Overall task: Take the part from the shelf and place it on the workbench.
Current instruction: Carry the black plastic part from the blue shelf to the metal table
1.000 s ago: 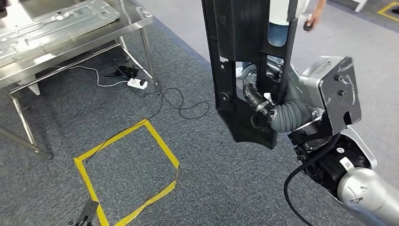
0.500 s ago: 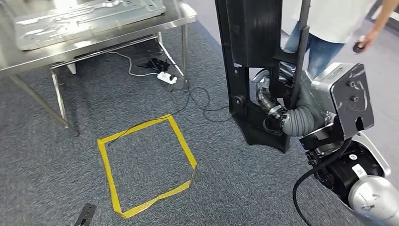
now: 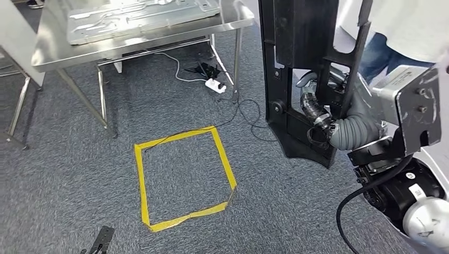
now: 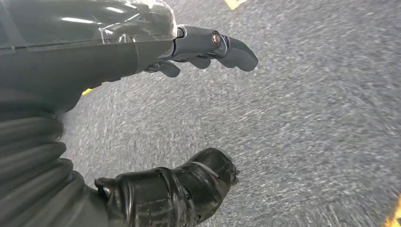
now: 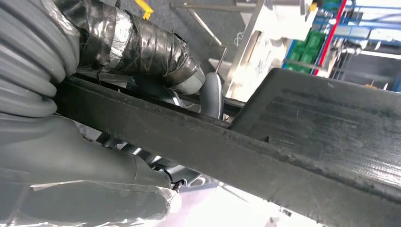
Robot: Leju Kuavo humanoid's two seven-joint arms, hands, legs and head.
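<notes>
- Head view shows the part (image 3: pixel 302 63), a long black plastic panel with cut-outs, standing upright in front of the robot's right side, its lower end hanging above the carpet.
- The right hand (image 3: pixel 317 119) grips the part through one of its cut-outs; dark taped fingers wrap a bar of the panel. In the right wrist view the same fingers (image 5: pixel 142 47) close over the panel's edge (image 5: pixel 265 156).
- The left hand (image 4: pixel 189 118) hangs over the carpet, fingers and thumb apart, holding nothing.
- The workbench (image 3: pixel 58 53), a stainless steel table on thin legs, stands ahead and to the left, well apart from the part. A pressed sheet-metal plate (image 3: pixel 143 16) already lies on its top.
- Step in hand, as judged: carrying the part toward the workbench. The placement is not yet done.
- To do it well: keep the grip firm, since the tall panel could swing on a single hold; hold its lower end above the floor; approach the bench squarely; lay the part on a bare stretch of steel beside the plate, not on it.
- Hazard: a white power strip (image 3: pixel 214 84) and loose black cable (image 3: pixel 249 114) lie on the floor by the near bench leg.
- Floor: grey carpet with a square of yellow tape (image 3: pixel 138 174) between robot and bench.
- A person (image 3: pixel 402 32) stands close behind the part.
</notes>
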